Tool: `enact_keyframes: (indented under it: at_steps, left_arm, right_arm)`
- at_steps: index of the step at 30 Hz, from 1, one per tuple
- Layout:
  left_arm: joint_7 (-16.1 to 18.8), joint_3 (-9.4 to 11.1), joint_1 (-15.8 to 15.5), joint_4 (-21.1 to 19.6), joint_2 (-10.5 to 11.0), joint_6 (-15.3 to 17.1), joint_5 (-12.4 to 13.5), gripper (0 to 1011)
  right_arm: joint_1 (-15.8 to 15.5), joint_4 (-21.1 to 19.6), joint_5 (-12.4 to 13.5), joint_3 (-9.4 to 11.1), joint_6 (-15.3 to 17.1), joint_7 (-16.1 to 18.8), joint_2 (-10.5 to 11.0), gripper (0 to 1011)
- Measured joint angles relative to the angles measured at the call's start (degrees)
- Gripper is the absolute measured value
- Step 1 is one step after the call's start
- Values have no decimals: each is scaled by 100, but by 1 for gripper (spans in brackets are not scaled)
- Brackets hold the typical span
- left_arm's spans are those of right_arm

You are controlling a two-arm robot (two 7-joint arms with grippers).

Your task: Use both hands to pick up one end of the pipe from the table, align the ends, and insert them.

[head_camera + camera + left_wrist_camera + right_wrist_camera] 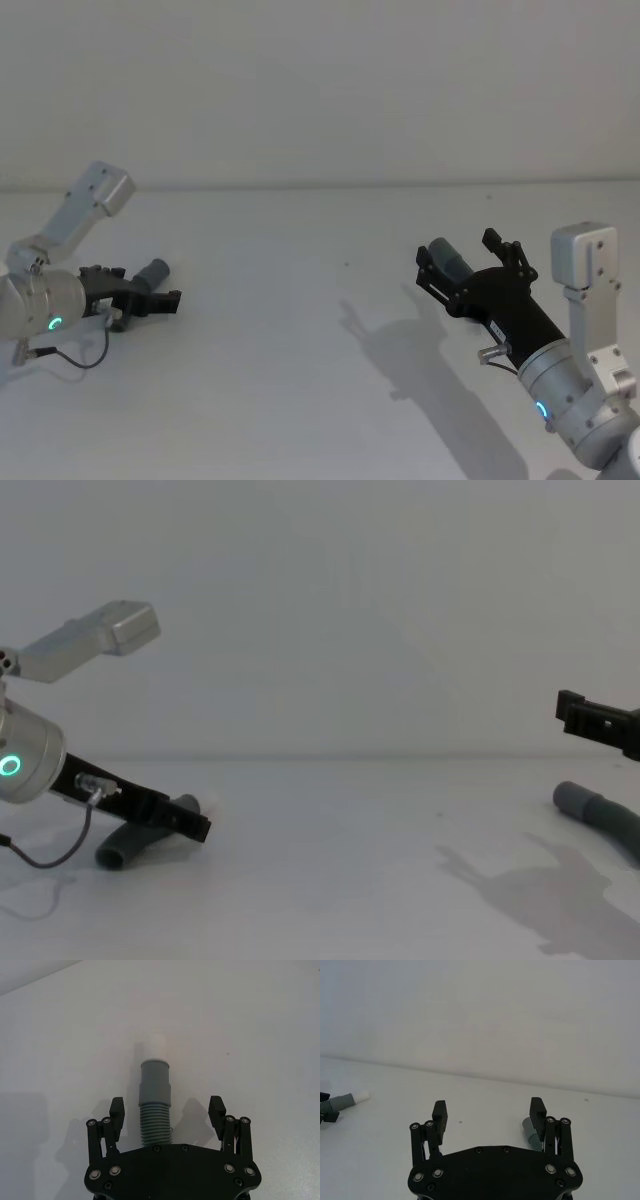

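Note:
The pipe's spigot end, a grey cuff with a pale narrower tip, lies on the white table at the left. My left gripper is low over it and open, with a finger on each side of the ribbed hose and a gap to both. In the head view the left gripper sits by that cuff. The plain end lies at the right. Above it my right gripper hovers open, with the cuff beside one finger. From the chest, this cuff rests below the raised right finger.
A thin dark grey cable loops from the left arm's wrist down to the table. The table's far edge meets a plain wall. Bare white surface spreads between the two grippers.

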Motion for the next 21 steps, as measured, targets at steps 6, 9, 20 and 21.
enact_keyframes:
  at_steps: [6, 9, 20, 21]
  left_arm:
    - [4, -3, 9, -3, 0, -3, 4, 926]
    - [5, -5, 11, -4, 0, -3, 6, 859]
    - [5, -10, 17, -8, 0, -3, 7, 504]
    - [5, -10, 18, -8, 0, -3, 7, 472]
  right_arm:
    - [0, 0, 0, 0, 0, 0, 0, 1002]
    - [0, 0, 0, 0, 0, 0, 0, 1002]
    - [0, 0, 0, 0, 0, 0, 0, 1002]
    - [0, 0, 0, 0, 0, 0, 0, 1002]
